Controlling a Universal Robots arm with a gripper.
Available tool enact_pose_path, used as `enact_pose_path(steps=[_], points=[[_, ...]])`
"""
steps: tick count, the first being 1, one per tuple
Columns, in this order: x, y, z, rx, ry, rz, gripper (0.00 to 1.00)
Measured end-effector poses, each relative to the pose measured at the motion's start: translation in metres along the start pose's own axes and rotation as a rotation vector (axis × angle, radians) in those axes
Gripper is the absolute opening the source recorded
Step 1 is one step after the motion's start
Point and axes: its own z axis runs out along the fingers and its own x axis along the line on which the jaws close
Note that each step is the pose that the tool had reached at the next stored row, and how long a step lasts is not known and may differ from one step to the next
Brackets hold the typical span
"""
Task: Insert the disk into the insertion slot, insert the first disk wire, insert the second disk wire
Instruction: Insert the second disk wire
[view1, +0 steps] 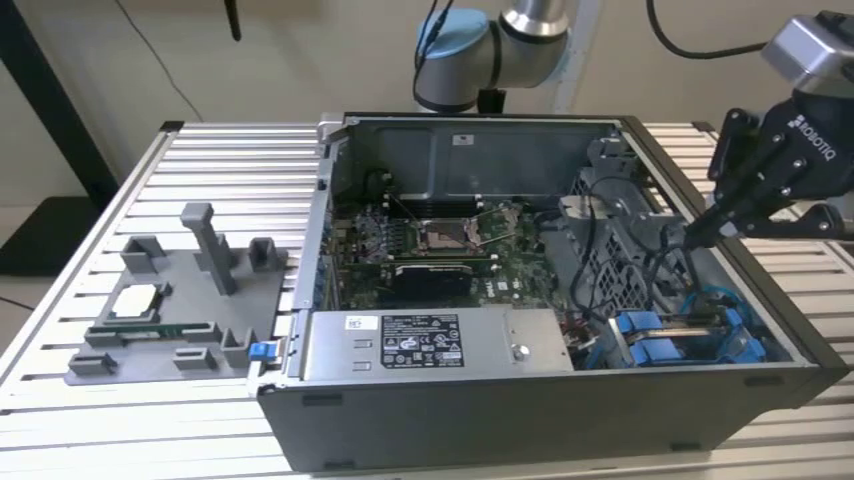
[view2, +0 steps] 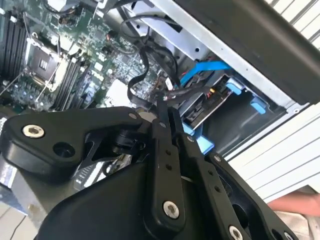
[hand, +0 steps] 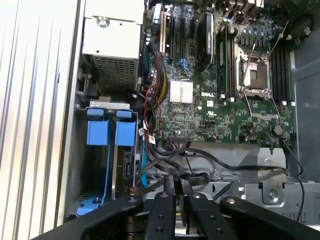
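The disk (view1: 663, 338) sits in its blue carrier in the drive bay at the near corner of the open computer case, on the exterior view's right. The disk's grey edge (view2: 209, 102) and the blue carrier tabs (hand: 111, 132) appear in both wrist views. My gripper (view1: 697, 232) hangs inside the case above the bay, among black cables. Its fingers (view2: 161, 130) are pressed together on a black disk wire (view2: 150, 95) at their tips. In the first wrist view my gripper (hand: 178, 181) is beside a black connector (hand: 198, 178) on that wire.
The motherboard (view1: 441, 240) fills the case floor, and the power supply (view1: 427, 345) lies along the near wall. A blue cable (hand: 142, 165) runs beside the bay. A grey fixture (view1: 174, 310) with small parts lies on the slatted table at the exterior view's left.
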Motion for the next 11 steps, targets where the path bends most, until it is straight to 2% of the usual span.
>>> enact_pose_path(steps=[5,11], points=[[0.0046,0.0095,0.0016,0.001,-0.0002,0.0,0.0],[0.0188,0.0152,0.0004,0.0014,-0.0001,0.0,0.0]])
